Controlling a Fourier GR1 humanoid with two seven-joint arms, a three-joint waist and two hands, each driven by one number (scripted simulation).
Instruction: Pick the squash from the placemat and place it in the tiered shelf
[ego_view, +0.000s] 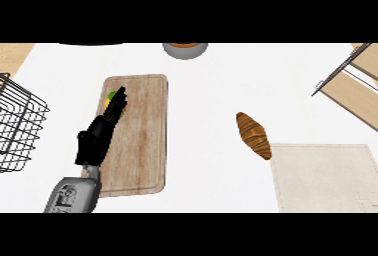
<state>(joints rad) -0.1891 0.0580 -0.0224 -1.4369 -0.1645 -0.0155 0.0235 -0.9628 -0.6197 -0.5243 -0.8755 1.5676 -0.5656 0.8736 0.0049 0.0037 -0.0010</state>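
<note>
The left hand (103, 127) lies stretched over the wooden cutting board (144, 135), fingers straight and holding nothing, their tips reaching the squash (111, 96), a yellow-green sliver showing just beyond them near the board's far left corner. The right hand is out of view; the tiered shelf (354, 85) stands well apart at far right

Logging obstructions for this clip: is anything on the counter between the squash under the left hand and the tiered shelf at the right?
Mostly open counter. The squash lies on the wooden board under the left hand. The croissant lies below a straight line to the tiered shelf, not on it.
</note>
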